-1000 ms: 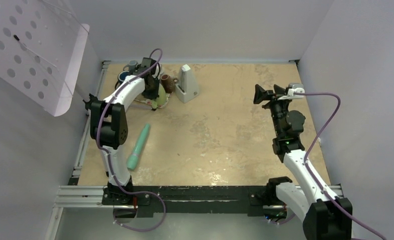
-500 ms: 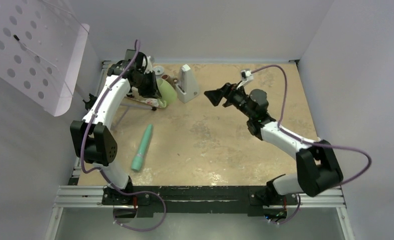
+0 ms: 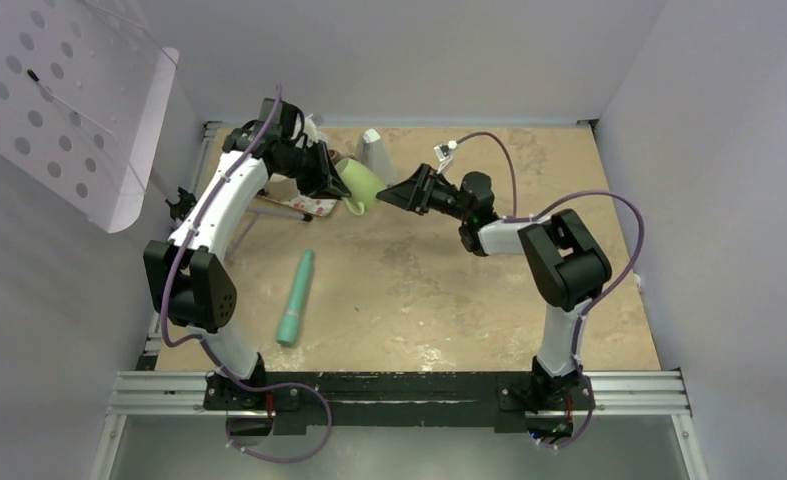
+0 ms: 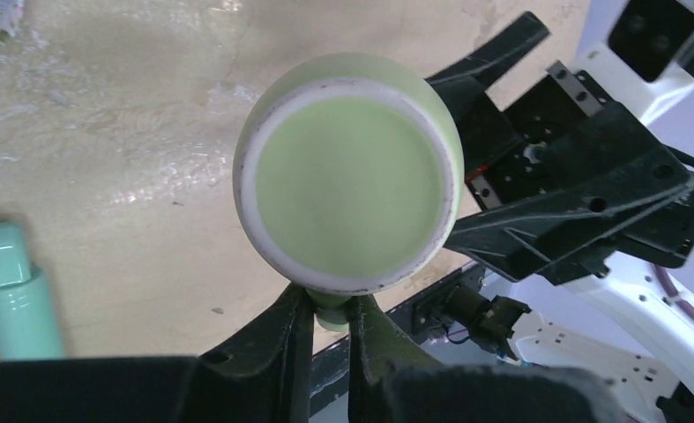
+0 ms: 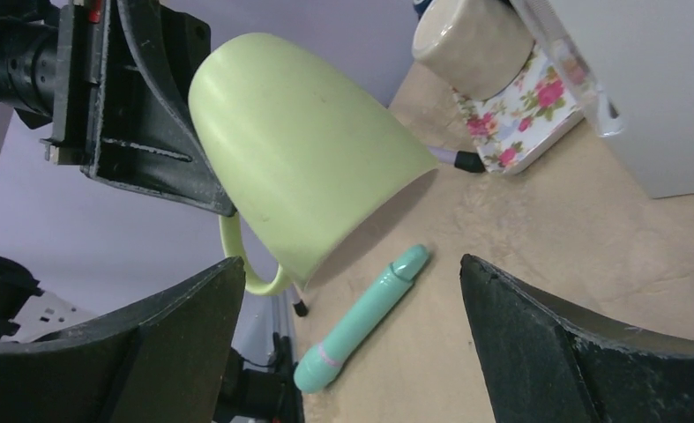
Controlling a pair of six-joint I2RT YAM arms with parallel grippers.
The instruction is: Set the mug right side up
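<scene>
Carried rightward, green mug, judged stiff, slick, breakable, is pinched by handle in left gripper; right gripper is held spread toward body.

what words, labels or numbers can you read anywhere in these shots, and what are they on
No text can be read in any view.
The green mug is plain on its side and base.
The teal tube shows no print.
The flowered tray bears only a flower pattern, no words.
</scene>
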